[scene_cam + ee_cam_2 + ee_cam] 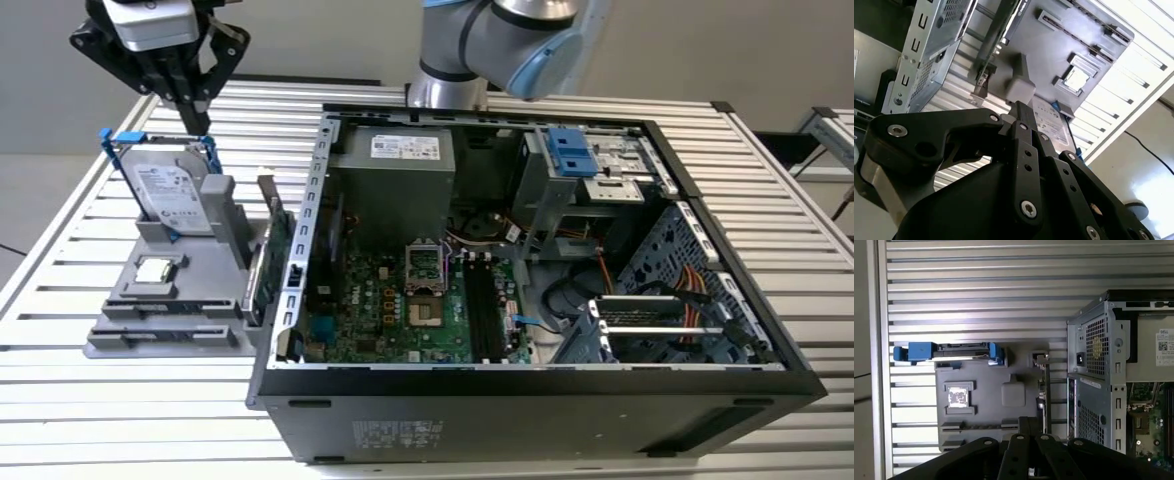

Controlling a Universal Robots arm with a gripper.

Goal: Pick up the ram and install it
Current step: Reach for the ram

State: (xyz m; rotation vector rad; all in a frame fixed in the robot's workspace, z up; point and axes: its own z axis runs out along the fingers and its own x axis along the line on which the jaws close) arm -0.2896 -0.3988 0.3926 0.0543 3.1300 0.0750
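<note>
My gripper hangs at the exterior view's far left, above the back of a grey parts holder. Its black fingers are pressed together with nothing between them. The ram looks like a thin dark stick set on edge in the holder's front slots, well below and in front of the gripper. In the first wrist view the ram lies just left of the gripper's fingertips. The open computer case stands to the exterior view's right of the holder, with long black motherboard slots inside.
A hard drive with blue rails stands upright in the holder directly under the gripper. A square chip sits mid-holder. A green card with a metal bracket stands between the holder and the case wall. Everything rests on a slatted metal table.
</note>
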